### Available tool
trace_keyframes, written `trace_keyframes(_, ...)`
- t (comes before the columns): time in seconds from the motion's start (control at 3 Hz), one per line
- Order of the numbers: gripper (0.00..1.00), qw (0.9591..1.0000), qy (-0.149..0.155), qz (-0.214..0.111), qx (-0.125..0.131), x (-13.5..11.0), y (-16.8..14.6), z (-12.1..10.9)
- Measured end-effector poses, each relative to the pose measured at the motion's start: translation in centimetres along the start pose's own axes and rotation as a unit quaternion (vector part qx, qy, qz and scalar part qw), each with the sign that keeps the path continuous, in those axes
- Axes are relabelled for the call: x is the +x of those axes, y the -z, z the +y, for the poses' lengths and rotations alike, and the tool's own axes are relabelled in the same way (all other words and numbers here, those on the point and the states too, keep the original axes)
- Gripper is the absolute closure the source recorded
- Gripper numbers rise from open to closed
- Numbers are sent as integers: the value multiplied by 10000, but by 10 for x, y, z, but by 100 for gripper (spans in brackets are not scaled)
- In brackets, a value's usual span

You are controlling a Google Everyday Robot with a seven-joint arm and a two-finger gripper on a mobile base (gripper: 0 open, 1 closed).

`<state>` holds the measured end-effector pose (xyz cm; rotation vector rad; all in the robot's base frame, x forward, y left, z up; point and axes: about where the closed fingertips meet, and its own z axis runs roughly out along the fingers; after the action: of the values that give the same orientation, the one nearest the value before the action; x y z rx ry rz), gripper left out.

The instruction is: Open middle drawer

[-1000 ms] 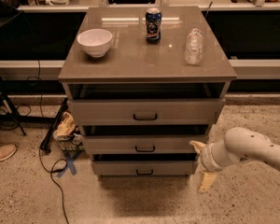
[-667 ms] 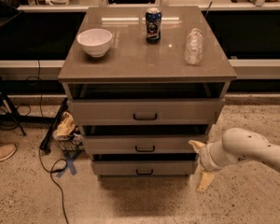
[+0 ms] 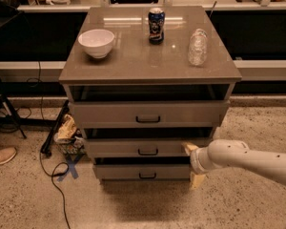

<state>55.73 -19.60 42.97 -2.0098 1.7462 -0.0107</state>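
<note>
The middle drawer [image 3: 119, 147] is the centre one of three in the taupe-grey cabinet, with a small black bar handle [image 3: 148, 151]. Its front stands slightly out, with a dark gap above it. My gripper [image 3: 193, 164] is at the cabinet's lower right corner, on the white arm [image 3: 248, 159] that comes in from the right. Its two cream fingers are spread apart. The upper fingertip [image 3: 189, 148] is at the right end of the middle drawer's front. The lower fingertip [image 3: 197, 180] is by the lowest drawer [image 3: 133, 171]. Nothing is held.
The top drawer [image 3: 148, 113] sits under the tabletop [image 3: 148, 56], which carries a white bowl [image 3: 96, 42], a blue can [image 3: 156, 25] and a lying plastic bottle [image 3: 197, 46]. Cables, a stand leg and crumpled bags [image 3: 66, 130] lie on the floor at the left.
My gripper and arm have shifted a little to the left, closer to the right end of the middle drawer. The drawers have not moved.
</note>
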Motion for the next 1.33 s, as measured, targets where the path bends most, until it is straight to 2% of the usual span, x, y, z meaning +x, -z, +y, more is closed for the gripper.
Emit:
trace_keyframes(0.33,0,9986,156,-27,499,6,-17,-29)
trace_keyframes(0.67,0,9959,197,-99,881,9,-28,-54)
trace_keyframes(1.0,0,9943,153,-119,1045,13,-44,-75)
trace_keyframes(1.33,7,9935,73,-132,1130,14,-61,-95)
